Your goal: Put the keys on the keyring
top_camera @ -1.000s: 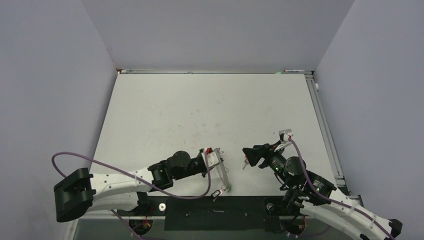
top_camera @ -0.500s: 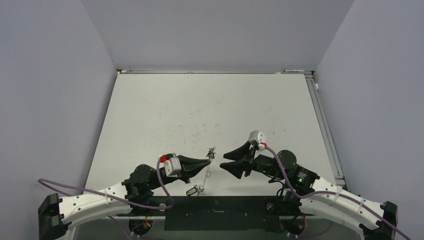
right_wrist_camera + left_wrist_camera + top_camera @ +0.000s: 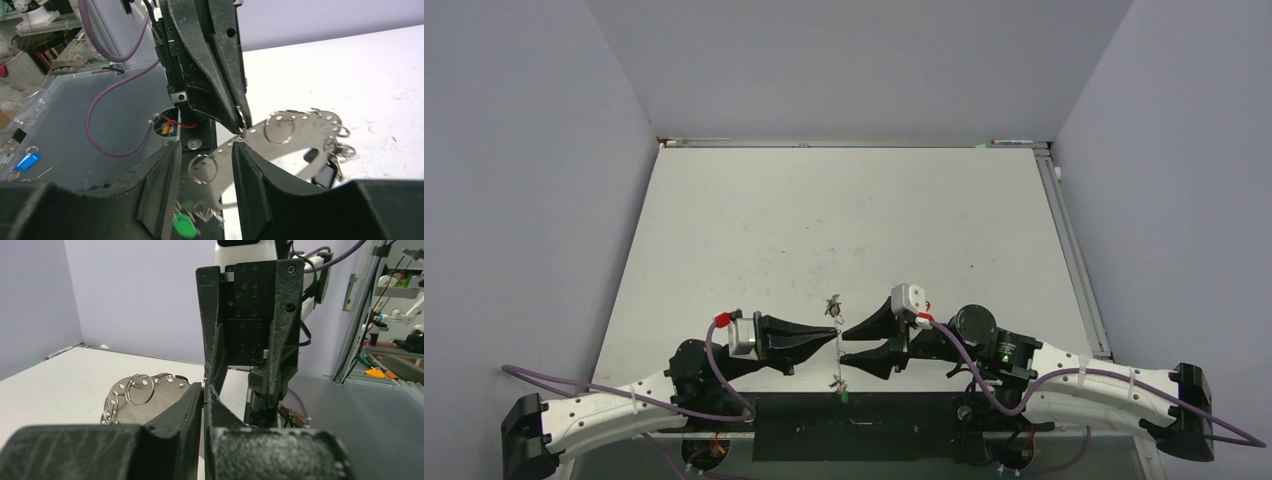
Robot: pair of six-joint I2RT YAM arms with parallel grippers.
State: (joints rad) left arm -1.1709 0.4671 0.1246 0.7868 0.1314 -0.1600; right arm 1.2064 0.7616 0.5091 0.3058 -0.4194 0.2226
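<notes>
Above white table [image 3: 824, 220]: L fingers [image 3: 181, 409] tight on keyring [image 3: 159, 396], R fingers [image 3: 156, 186] apart.

Both arms [image 3: 614, 405] have white shell links and black joint housings, each trailing a purple cable [image 3: 90, 117]. The left hand [image 3: 832, 330] and right hand [image 3: 844, 343] have black, rough-textured, tapering fingers [image 3: 212, 340] dotted with small screw holes. A pale grey camera block [image 3: 909, 297] with a red fitting tops each wrist.

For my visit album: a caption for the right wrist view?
The left arm's shut jaws hold the perforated keyring between the right arm's open jaws, a green tag showing below.
</notes>
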